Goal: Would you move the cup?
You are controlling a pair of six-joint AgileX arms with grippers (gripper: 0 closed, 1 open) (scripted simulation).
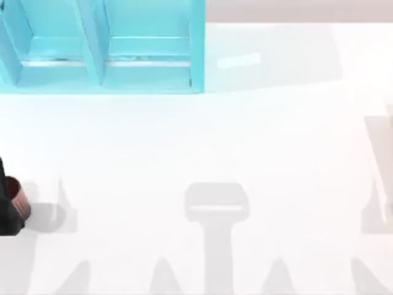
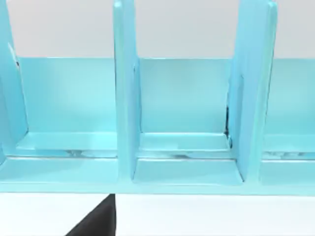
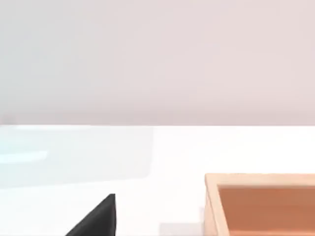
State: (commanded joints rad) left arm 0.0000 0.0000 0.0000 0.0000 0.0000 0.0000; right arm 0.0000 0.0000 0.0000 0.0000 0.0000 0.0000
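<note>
Cup at the table's left edge, against my left gripper

My left gripper (image 1: pixel 6 203) is at the far left edge of the white table (image 1: pixel 202 141), its dark body touching the copper-brown cup (image 1: pixel 18 198); I cannot tell whether my fingers clasp it. The turquoise shelf unit (image 1: pixel 104 49) stands well behind, at the back left.

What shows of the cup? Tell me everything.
The cup is small and copper-brown. It sits at the far left edge of the table, well in front of the turquoise shelf unit. A dark shape covers its left part; whether that grips it is unclear. The cup's shadow falls to the right.
</note>
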